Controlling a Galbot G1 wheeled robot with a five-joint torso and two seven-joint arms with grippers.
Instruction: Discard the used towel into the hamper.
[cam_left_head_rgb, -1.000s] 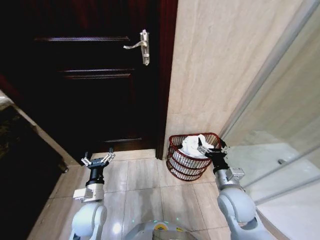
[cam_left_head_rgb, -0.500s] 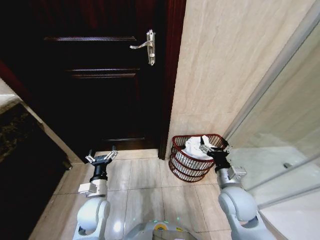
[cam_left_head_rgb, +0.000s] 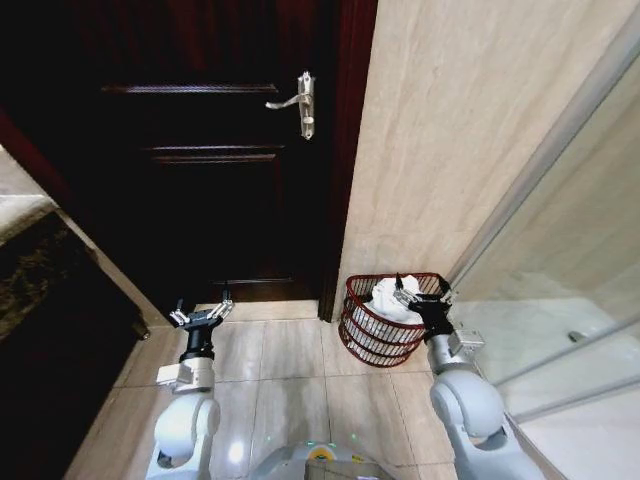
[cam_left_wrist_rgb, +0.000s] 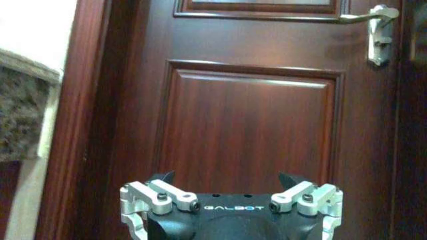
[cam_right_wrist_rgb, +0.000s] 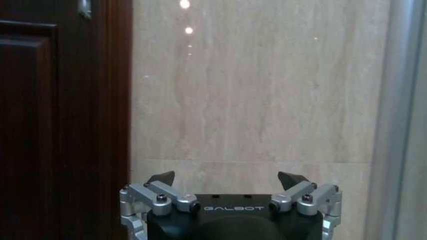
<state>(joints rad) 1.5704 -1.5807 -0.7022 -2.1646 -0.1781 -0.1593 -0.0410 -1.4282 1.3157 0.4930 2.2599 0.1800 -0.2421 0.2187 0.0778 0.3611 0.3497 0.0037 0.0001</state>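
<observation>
The hamper (cam_left_head_rgb: 385, 335), a round reddish-brown openwork basket, stands on the floor against the beige wall beside the door frame. A crumpled white towel (cam_left_head_rgb: 383, 299) lies inside it, reaching up to the rim. My right gripper (cam_left_head_rgb: 420, 294) hovers at the hamper's right rim, open and holding nothing; in the right wrist view the right gripper (cam_right_wrist_rgb: 227, 179) faces the wall with its fingers spread. My left gripper (cam_left_head_rgb: 201, 315) is held low over the floor tiles in front of the door, open and holding nothing. In the left wrist view the left gripper (cam_left_wrist_rgb: 227, 180) points at the door.
A dark wooden door (cam_left_head_rgb: 210, 180) with a silver handle (cam_left_head_rgb: 300, 104) is shut ahead. A glass shower partition (cam_left_head_rgb: 570, 250) runs along the right. A dark stone counter (cam_left_head_rgb: 40, 290) is at the left. Light floor tiles (cam_left_head_rgb: 290, 370) lie between the arms.
The whole picture has shifted right and slightly down, so the camera has moved. Both arms keep the same pose, and the towel stays in the hamper.
</observation>
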